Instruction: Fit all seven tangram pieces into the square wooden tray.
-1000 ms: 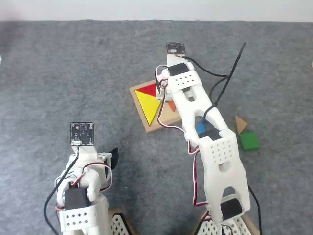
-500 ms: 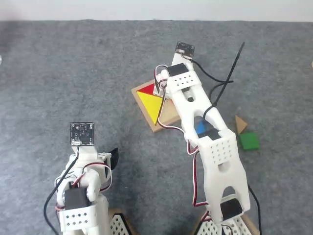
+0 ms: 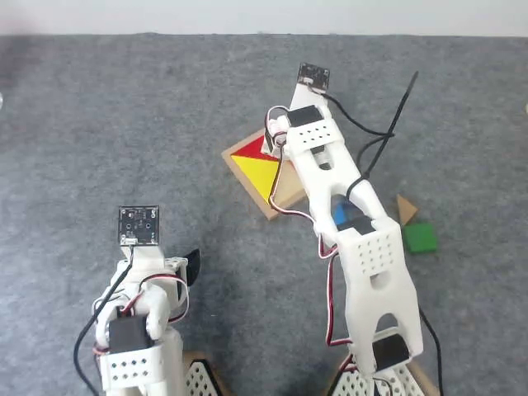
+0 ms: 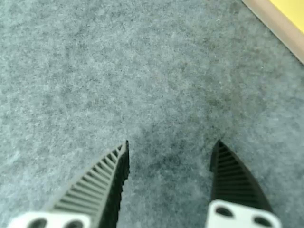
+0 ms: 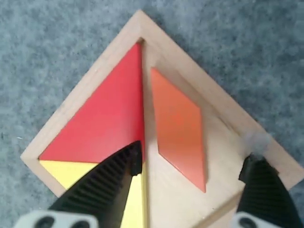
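Observation:
The square wooden tray (image 5: 90,71) (image 3: 285,196) holds a red triangle (image 5: 104,123) (image 3: 249,152) and a yellow triangle (image 5: 133,204) (image 3: 257,172) side by side. An orange parallelogram (image 5: 178,121) lies flat in it, a narrow gap away from the red one. My right gripper (image 5: 192,156) hangs open just above the tray, its fingers either side of the orange piece. A blue piece (image 3: 341,216) shows under the right arm (image 3: 318,144). A green square (image 3: 420,238) and a tan triangle (image 3: 405,208) lie on the carpet to the right. My left gripper (image 4: 172,145) is open over bare carpet.
Grey carpet (image 3: 124,124) covers the table. The left arm (image 3: 140,313) stands at the near left, well away from the tray, whose corner (image 4: 280,16) shows in the left wrist view. Black cables (image 3: 388,132) trail off the right arm.
The tray has turned a little on the carpet. The right wrist has twisted and shifted slightly right, and the orange piece is now under the arm. The left arm has kept still.

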